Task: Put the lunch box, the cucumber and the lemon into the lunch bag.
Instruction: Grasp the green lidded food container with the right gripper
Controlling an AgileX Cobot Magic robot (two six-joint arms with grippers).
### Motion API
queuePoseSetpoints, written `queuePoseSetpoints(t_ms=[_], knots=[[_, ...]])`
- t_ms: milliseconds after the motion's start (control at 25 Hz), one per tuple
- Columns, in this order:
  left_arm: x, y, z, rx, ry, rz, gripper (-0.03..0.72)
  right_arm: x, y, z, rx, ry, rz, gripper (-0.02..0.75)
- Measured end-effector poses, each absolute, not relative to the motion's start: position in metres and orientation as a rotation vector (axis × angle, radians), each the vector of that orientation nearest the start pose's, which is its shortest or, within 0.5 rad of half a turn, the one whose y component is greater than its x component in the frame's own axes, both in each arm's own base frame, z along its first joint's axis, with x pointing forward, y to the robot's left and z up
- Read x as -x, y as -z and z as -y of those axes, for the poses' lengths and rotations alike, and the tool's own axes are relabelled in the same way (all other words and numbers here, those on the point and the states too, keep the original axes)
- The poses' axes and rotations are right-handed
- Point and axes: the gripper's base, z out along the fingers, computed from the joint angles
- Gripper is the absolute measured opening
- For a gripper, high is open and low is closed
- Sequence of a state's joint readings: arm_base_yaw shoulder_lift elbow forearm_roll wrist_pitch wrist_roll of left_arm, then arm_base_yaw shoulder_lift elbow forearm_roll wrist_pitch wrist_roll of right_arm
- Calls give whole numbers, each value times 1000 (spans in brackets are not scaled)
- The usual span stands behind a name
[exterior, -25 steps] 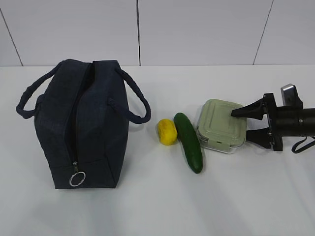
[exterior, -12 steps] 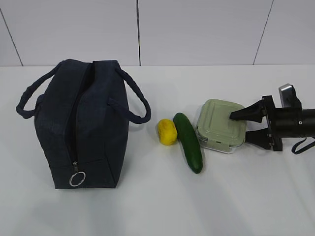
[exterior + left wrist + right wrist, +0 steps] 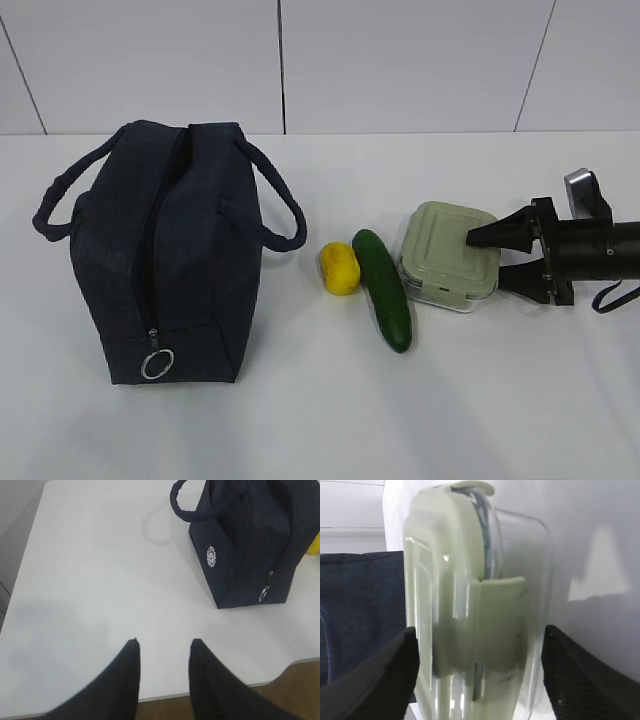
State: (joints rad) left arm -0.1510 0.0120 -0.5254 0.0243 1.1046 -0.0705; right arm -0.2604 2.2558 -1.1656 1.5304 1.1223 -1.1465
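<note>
While both jaws gape, one lunch box (image 3: 449, 256), cucumber (image 3: 384, 290), lemon (image 3: 339, 267), lunch bag (image 3: 165, 250) wait.

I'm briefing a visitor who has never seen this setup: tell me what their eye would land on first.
The big dark navy lunch bag dominates the left of the white table, standing with its zipper ring hanging low at the front. Beside it, the yellow lemon and the dark green cucumber lie close together. At the right, the right gripper reaches in, open jaws straddling the sage-lidded lunch box.
</note>
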Motion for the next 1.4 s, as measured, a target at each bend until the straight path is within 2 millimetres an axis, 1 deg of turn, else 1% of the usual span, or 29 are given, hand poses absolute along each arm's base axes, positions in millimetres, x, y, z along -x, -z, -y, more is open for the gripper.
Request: queuePoseSetpoints(t_ms=[800,1200,1320,1400], knots=[[7,-281,-3,-82,106,-2075,239,-386,-81,18,-281,-1459,-2346,568],[7,-281,-3,-82,106,-2075,239,-389,-83,19,-311,-1468,-2316,567],[7,-281,-3,-82,106,-2075,239,-388,-84,18,-307,-1479,-2312,533],[7,-281,-3,-82,106,-2075,239,-388,-84,18,-305,-1483,-2310,485]])
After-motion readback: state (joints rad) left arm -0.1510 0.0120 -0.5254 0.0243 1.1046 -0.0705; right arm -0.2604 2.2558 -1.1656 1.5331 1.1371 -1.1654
